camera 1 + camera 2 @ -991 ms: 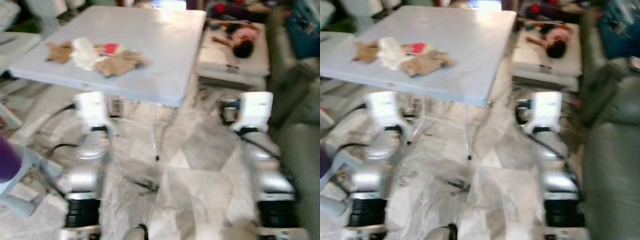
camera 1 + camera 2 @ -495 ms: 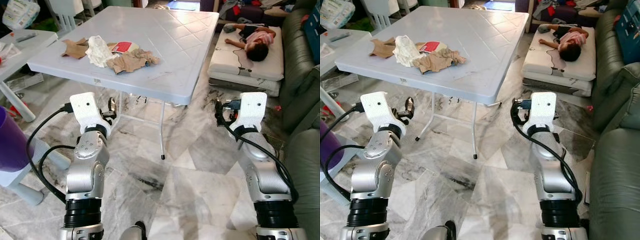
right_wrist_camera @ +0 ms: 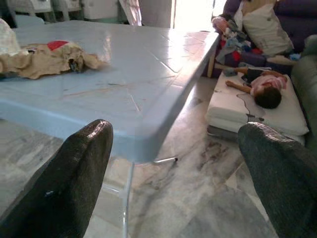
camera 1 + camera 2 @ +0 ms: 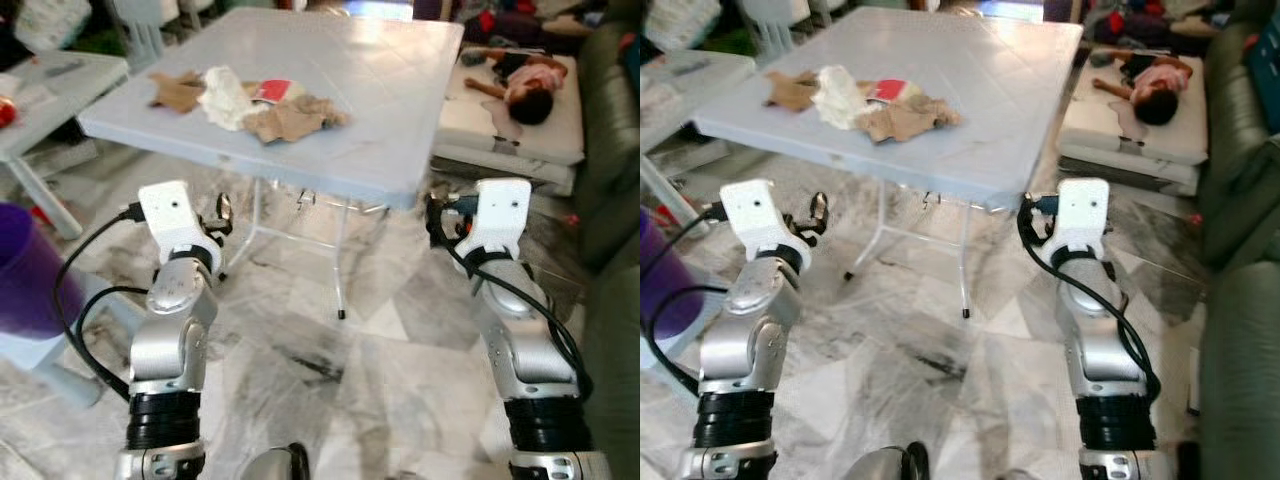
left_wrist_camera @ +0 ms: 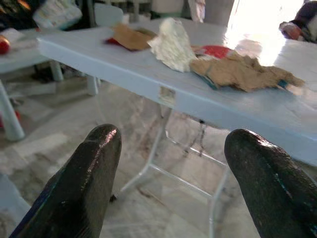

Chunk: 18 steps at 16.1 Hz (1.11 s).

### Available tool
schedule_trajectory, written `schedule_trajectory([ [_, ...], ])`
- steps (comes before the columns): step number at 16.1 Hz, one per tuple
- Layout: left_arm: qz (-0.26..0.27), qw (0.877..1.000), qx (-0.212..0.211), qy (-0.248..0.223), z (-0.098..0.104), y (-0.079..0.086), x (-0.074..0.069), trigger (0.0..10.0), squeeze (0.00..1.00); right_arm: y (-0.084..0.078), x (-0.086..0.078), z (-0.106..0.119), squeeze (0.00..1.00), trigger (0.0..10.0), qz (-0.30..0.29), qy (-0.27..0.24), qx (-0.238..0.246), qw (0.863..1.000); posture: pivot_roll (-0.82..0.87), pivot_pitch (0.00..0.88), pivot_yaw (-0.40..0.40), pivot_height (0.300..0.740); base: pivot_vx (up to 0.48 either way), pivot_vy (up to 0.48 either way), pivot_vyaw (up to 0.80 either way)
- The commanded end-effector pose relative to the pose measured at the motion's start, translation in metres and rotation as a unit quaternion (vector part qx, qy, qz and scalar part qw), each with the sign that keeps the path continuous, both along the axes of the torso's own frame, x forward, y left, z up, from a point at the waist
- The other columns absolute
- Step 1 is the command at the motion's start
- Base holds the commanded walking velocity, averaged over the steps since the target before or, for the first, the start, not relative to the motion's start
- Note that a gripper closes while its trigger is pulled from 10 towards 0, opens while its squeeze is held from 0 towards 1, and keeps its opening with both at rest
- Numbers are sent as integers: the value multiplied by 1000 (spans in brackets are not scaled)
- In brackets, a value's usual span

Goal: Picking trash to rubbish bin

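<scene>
The trash lies on a pale blue folding table (image 4: 400, 110): a white crumpled wad (image 4: 225, 95), a brown crumpled paper (image 4: 295, 120), a red wrapper (image 4: 272, 90) and another brown scrap (image 4: 178, 90). My left gripper (image 4: 215, 215) is held up in front of the table's near edge, higher than the table top, open with nothing in it. In the left wrist view the white wad (image 5: 173, 43) and brown paper (image 5: 242, 72) sit beyond the spread fingers (image 5: 84, 188). My right gripper (image 4: 435, 215) is open and empty by the table's near right corner (image 3: 148, 144).
A purple container (image 4: 30, 270) stands at my far left on a pale stool. A second small table (image 4: 50, 80) is behind it. A person (image 4: 530, 75) lies on a mattress at the right. A dark sofa (image 4: 610, 130) borders the right side. Marble floor (image 4: 340, 370) lies ahead.
The whole picture has shifted and sharpened as the camera moved; the table now sits a little further right. Both arms keep the same raised pose.
</scene>
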<state>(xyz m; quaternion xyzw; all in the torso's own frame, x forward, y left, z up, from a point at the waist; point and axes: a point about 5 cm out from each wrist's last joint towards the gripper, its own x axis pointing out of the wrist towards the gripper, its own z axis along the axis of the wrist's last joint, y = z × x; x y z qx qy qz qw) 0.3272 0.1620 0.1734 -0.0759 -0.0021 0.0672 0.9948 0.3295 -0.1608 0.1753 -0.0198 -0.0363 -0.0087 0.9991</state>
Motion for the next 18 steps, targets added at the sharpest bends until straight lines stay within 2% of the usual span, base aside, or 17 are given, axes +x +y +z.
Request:
schedule_trajectory([
  [1,-6,1000,9,6,-2,-2,0,10000,0,-2,-1,0,0,10000,-6,2,0,1000,47,124,-4,740,0,480,0],
  [11,-2,1000,20,13,-3,-1,1,10000,0,-3,0,1,0,10000,-11,-1,1,1000,44,123,-3,740,0,480,0],
  [15,-15,999,28,-9,3,-5,2,10000,0,-5,1,1,0,10000,-17,3,11,1000,45,119,-2,740,0,0,0],
  [18,-12,999,39,-12,4,-5,3,10000,0,-5,1,2,0,10000,-17,0,11,1000,44,120,-2,740,0,0,-706],
])
